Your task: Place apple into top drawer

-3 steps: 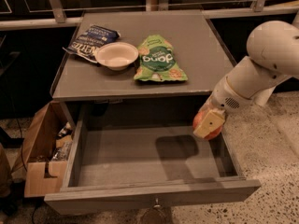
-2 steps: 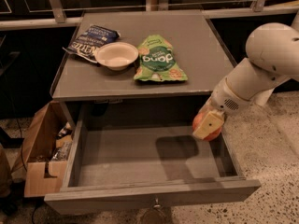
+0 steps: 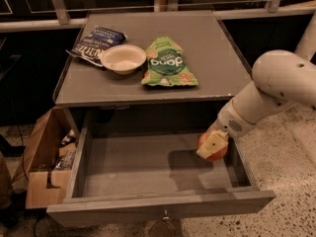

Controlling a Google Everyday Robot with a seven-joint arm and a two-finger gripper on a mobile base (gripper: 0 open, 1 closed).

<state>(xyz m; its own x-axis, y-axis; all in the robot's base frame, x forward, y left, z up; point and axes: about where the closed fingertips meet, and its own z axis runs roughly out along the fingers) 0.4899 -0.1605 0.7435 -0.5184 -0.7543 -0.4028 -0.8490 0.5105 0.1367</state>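
Apple (image 3: 218, 155) clamped between the closed jaws of the gripper (image 3: 212, 145), right of centre in the frame, over the right end of the open top drawer (image 3: 133, 168). Against a second ago I read it lower and slightly further left. Judgement: descent under way, release not yet due.

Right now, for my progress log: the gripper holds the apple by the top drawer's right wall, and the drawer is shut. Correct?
Not quite: the top drawer is not shut but pulled open, as the camera view shows. The rest stands: the gripper holds the apple by the drawer's right wall.
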